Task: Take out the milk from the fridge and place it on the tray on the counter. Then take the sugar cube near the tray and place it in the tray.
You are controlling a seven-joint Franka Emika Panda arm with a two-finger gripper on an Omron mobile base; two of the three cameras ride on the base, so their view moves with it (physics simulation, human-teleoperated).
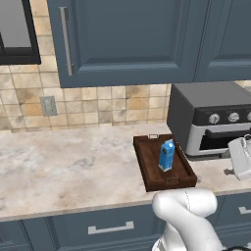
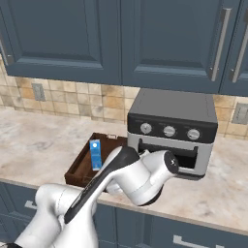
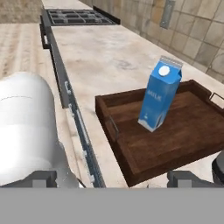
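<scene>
On the counter, milk stands in tray.

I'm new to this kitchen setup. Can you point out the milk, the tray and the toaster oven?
milk (image 3: pixel 158 98), hand view, blue front face.
tray (image 3: pixel 144 153), hand view, bare wooden floor.
toaster oven (image 2: pixel 172 107), right base view, grey top.

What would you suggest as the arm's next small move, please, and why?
Probably turn toward the counter beside the tray to look for the sugar cube. The milk already stands upright inside the tray, and the tool is open and empty, so the first step looks done. The cube itself I cannot make out.
</scene>
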